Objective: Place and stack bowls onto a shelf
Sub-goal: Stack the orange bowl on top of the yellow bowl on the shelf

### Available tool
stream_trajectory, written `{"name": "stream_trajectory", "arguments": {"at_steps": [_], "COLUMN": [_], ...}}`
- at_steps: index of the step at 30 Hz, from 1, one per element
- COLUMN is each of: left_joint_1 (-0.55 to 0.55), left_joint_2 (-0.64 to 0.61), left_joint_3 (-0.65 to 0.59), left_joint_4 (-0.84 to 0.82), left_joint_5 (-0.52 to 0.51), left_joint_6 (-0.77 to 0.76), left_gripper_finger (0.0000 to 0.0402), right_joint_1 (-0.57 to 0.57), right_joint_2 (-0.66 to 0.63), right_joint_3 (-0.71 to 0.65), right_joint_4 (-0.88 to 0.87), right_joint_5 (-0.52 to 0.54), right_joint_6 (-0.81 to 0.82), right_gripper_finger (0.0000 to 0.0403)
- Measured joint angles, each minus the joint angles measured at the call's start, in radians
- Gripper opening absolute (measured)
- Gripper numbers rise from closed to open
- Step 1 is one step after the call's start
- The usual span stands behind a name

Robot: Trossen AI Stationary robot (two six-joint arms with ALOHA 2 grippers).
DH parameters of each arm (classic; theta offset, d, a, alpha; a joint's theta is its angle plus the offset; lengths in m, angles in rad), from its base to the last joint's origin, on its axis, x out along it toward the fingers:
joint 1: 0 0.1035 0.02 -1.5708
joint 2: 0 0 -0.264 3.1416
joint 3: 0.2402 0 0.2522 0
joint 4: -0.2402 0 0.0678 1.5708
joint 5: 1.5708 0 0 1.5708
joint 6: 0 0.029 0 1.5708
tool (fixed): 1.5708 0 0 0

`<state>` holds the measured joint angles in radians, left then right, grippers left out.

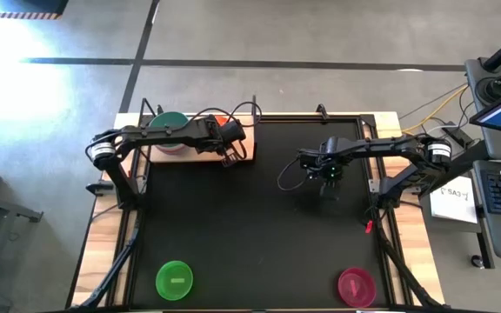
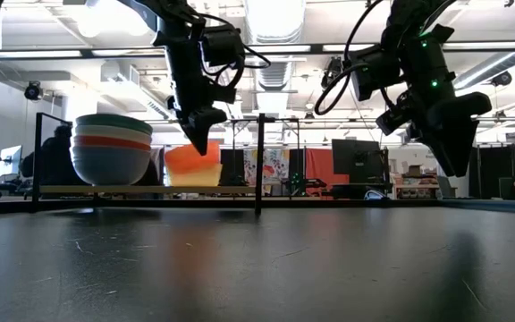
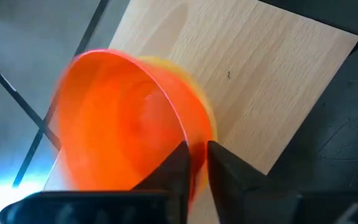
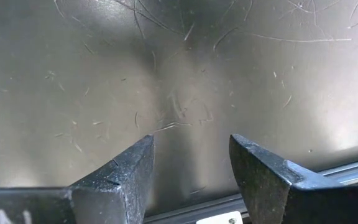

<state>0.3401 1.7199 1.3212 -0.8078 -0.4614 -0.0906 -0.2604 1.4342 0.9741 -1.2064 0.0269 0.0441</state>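
Note:
On the light-wood shelf (image 1: 194, 155) at the table's far left stands a stack of larger bowls (image 2: 112, 150) with the teal one (image 1: 170, 129) on top. Beside it on the board (image 3: 260, 74) is the orange bowl (image 2: 186, 159), sitting in a yellow-green bowl (image 2: 193, 178). My left gripper (image 3: 196, 152) is shut on the orange bowl's rim. The green bowl (image 1: 174, 280) and the magenta bowl (image 1: 356, 287) rest on the black mat near its near edge. My right gripper (image 4: 191, 152) hangs open above bare mat (image 1: 329, 178), right of centre. My left gripper holds the orange bowl by its rim (image 3: 188, 134) on the side facing the black mat. One finger (image 3: 174, 163) is inside the bowl and one finger (image 3: 232, 167) outside. The fingers come from above, pointing down. The bowl's base is inside the yellow-green bowl (image 3: 201, 93) on the shelf.
Thin black uprights (image 2: 259, 161) stand at the shelf's corners, close to my left gripper. The black mat (image 1: 250, 235) covers the table between the shelf and the two bowls at the near edge. A laptop and papers (image 1: 459, 196) lie beyond the table's right edge.

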Motion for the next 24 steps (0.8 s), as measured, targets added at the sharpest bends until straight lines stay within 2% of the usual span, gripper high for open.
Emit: {"name": "stream_trajectory", "arguments": {"at_steps": [3,14,24], "left_joint_1": [0.0,0.0,-0.001], "left_joint_2": [0.0,0.0,0.004], "left_joint_3": [0.0,0.014,0.027], "left_joint_4": [-0.001,-0.033,-0.059], "left_joint_5": [0.0,0.001,0.001], "left_joint_6": [0.0,0.002,0.004], "left_gripper_finger": [0.0005,0.0001,0.002], "right_joint_1": [0.0,0.0,0.0], "right_joint_2": [0.0,0.0,0.0], "right_joint_3": [0.0,0.0,0.0], "right_joint_4": [-0.001,-0.004,-0.008], "right_joint_5": [0.0,0.0,0.0], "right_joint_6": [0.0,-0.002,-0.002], "right_gripper_finger": [0.0196,0.0196,0.0196]}}
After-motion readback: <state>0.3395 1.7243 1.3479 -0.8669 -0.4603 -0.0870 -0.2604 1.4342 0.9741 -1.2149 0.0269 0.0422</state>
